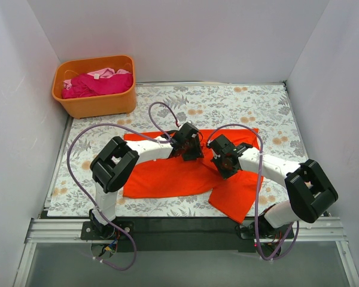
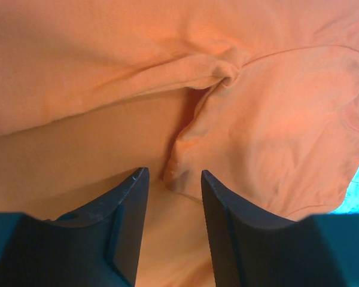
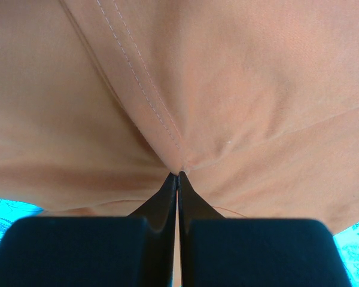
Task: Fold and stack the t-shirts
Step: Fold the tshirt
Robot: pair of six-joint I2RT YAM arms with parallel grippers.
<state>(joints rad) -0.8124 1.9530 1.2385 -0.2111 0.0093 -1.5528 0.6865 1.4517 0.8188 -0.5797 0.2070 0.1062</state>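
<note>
White walls close round the floral surface (image 1: 239,107), where the orange tee (image 1: 167,176) lies spread at its middle. My right jaws are clenched on its stitched hem, I judge to lift a fold, while my left jaws stand parted astride a raised crease, ready to pinch. Pink tees (image 1: 99,84) wait in the tub (image 1: 99,104).

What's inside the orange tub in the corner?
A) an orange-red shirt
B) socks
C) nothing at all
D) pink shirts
D: the orange tub holds bunched-up pink t-shirts, one magenta and one paler, while the orange-red t-shirt lies spread on the flowery table under the two arms.
</note>
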